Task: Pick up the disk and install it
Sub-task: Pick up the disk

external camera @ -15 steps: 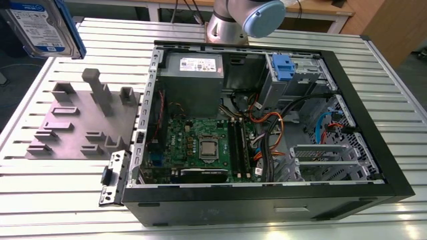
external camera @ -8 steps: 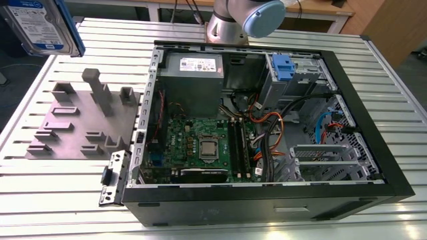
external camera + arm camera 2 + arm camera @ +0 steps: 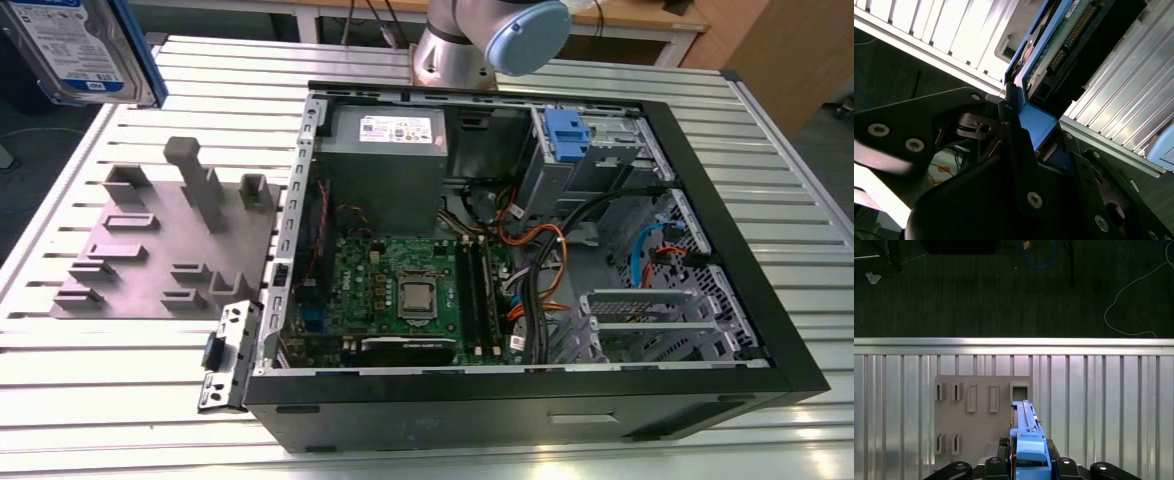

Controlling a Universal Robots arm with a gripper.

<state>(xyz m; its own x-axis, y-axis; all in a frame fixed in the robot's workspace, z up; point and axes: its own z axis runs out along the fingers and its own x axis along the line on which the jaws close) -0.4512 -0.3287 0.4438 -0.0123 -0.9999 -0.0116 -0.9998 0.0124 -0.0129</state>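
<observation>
Claw (image 3: 1031, 463) clamps the disk (image 3: 74, 45) aloft; open computer case (image 3: 534, 412) holds motherboard (image 3: 387, 262) and cables (image 3: 537, 262).

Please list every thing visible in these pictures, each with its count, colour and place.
disk: one, silver with blue frame, held up at the exterior view's upper left
computer case: one, black, open, on the table
power supply: one, grey, inside the case
motherboard: one, green, inside the case
clip: one, blue, in the case's drive bay
fixture plate: one, grey, on the table, exterior view's left of the case
bracket: one, black and silver, beside the case's corner
table: one, silver, slatted
robot arm: one, silver and pale blue, behind the case
gripper: one, black, shut on the disk's blue frame
</observation>
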